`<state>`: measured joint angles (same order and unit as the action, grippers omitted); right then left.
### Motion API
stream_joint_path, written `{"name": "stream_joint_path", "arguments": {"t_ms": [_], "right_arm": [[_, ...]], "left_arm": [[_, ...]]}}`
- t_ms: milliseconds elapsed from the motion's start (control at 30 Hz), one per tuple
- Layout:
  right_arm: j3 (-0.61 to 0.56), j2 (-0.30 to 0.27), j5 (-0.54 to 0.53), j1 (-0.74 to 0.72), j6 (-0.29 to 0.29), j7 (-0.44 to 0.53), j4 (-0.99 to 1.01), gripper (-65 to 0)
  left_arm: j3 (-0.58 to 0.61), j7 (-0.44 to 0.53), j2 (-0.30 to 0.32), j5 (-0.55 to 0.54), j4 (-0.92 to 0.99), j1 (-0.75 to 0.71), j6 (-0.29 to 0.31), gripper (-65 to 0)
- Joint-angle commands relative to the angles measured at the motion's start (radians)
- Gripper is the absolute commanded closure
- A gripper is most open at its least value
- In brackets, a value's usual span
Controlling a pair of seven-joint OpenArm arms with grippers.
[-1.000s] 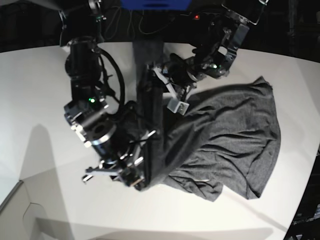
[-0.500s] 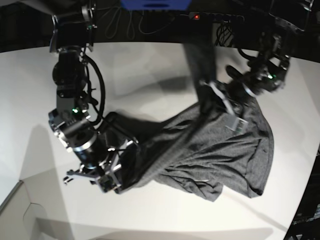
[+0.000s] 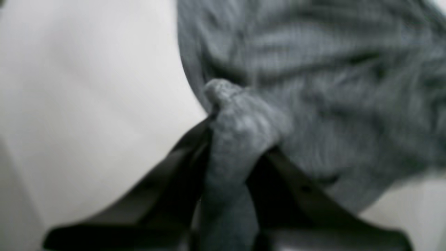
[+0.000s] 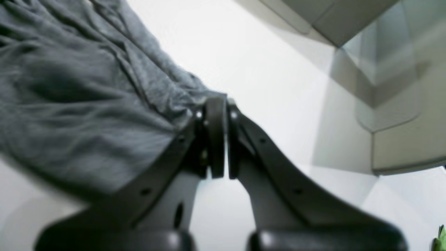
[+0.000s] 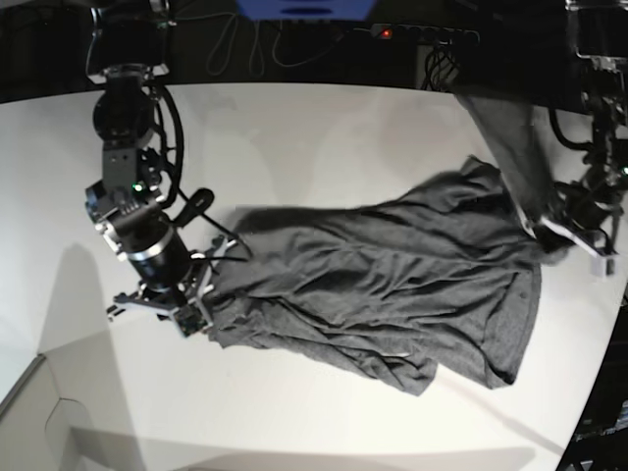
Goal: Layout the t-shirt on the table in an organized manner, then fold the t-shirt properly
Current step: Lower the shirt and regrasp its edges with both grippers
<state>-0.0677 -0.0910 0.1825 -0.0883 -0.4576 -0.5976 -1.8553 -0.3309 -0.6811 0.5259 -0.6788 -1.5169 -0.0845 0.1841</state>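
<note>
Cloth is lying stretched across the white table [image 5: 294, 128]: the dark grey t-shirt [image 5: 392, 285] is spreading wrinkled between the two arms in the base view. The right gripper [image 5: 191, 314] is sitting at the shirt's edge on that view's left, its fingers [image 4: 216, 136] pressing together on the hem in the wrist view. The left gripper [image 5: 574, 235] is holding the opposite edge on the base view's right, its fingers [image 3: 181, 164] clamping a bunched wad of fabric, with a strip of cloth rising from there toward the table's far rim.
</note>
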Motion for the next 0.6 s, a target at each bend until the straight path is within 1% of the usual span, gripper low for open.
{"name": "stream_joint_path", "arguments": {"t_ms": [0,67,133,200,300,367,500,567], "right_arm": [[-0.001,-0.003,-0.015,-0.028,0.004,0.031,-0.004,0.0],[0.016,-0.014,-0.015,-0.047,0.004,0.024,0.000,0.0],[0.027,-0.014,-0.015,-0.047,0.004,0.020,-0.002,0.0],[0.033,-0.011,-0.015,-0.031,0.004,0.020,-0.007,0.0],[0.021,-0.006,-0.016,0.038,0.004,0.020,-0.045,0.0],[-0.019,0.001,-0.016,0.098,0.004,0.020,-0.060,0.0],[-0.100,-0.002,-0.016,0.198,0.004,0.020,-0.062,-0.5],[-0.129,-0.002,-0.016,0.233,0.004,0.020,-0.048,-5.3]], "left_arm": [[-0.027,0.031,0.026,-0.014,-0.029,0.032,0.013,0.0],[-0.050,0.031,0.055,-0.022,-0.030,0.055,0.013,0.0],[-0.049,0.018,0.070,-0.017,-0.055,0.078,0.013,0.0],[-0.052,-0.032,0.067,-0.015,-0.070,0.108,0.013,0.0],[-0.052,-0.119,0.064,-0.023,-0.073,0.154,0.013,0.0],[-0.052,-0.156,0.056,-0.025,-0.075,0.179,0.013,0.0],[-0.052,-0.174,0.040,-0.020,-0.098,0.223,0.013,0.0],[-0.052,-0.174,0.040,-0.015,-0.136,0.231,0.013,0.0]]}}
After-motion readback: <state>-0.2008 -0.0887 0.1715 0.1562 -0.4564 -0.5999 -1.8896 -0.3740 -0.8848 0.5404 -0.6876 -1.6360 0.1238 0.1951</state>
